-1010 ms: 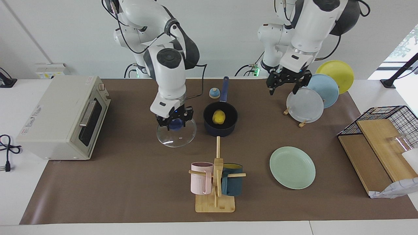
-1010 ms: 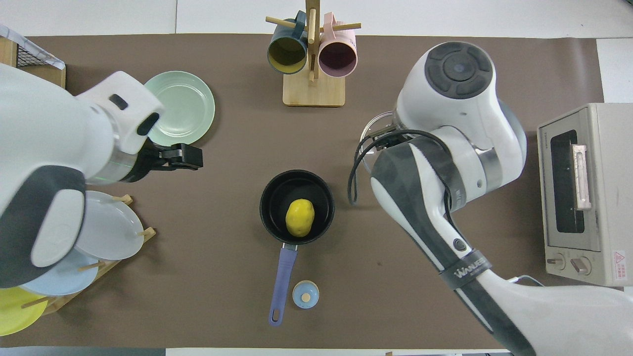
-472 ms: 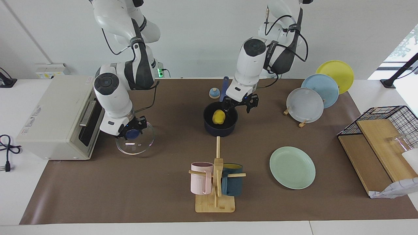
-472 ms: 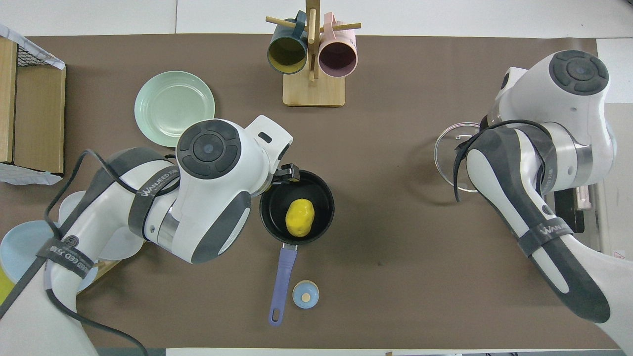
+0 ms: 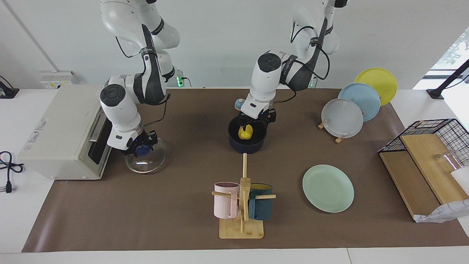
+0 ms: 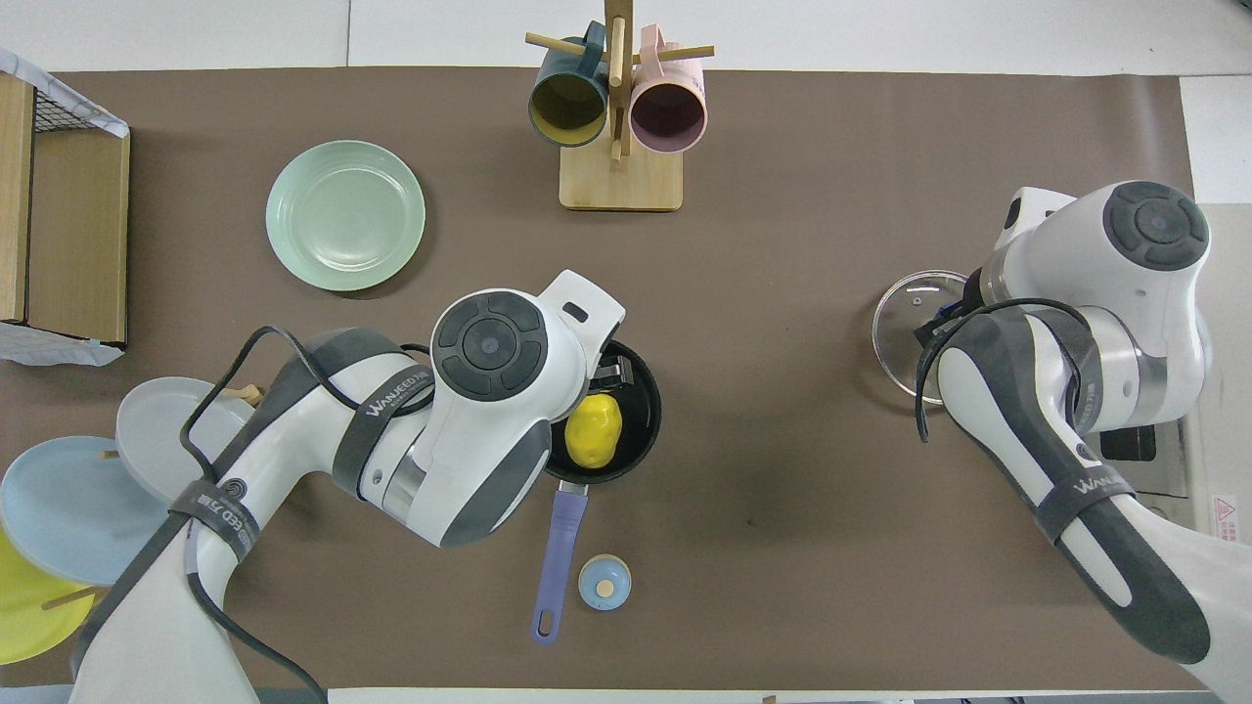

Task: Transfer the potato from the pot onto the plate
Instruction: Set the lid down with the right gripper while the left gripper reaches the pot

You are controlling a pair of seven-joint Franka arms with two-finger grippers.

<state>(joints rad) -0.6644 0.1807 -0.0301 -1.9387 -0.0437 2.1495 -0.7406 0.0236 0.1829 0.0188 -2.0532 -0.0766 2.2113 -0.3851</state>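
Now: left end effector above the pot

Above the pot (image 5: 246, 141) hangs the left end effector (image 5: 252, 124); whether its fingers have closed on the potato cannot be told. The potato lies in the pot, near mid-table. The plate (image 5: 328, 188) sits bare, farther from the robots and toward the left arm's end of the table. The right end effector (image 5: 141, 146) is clamped on the blue knob of a glass lid (image 5: 146, 160) held just above the table in front of the toaster oven (image 5: 69, 132).
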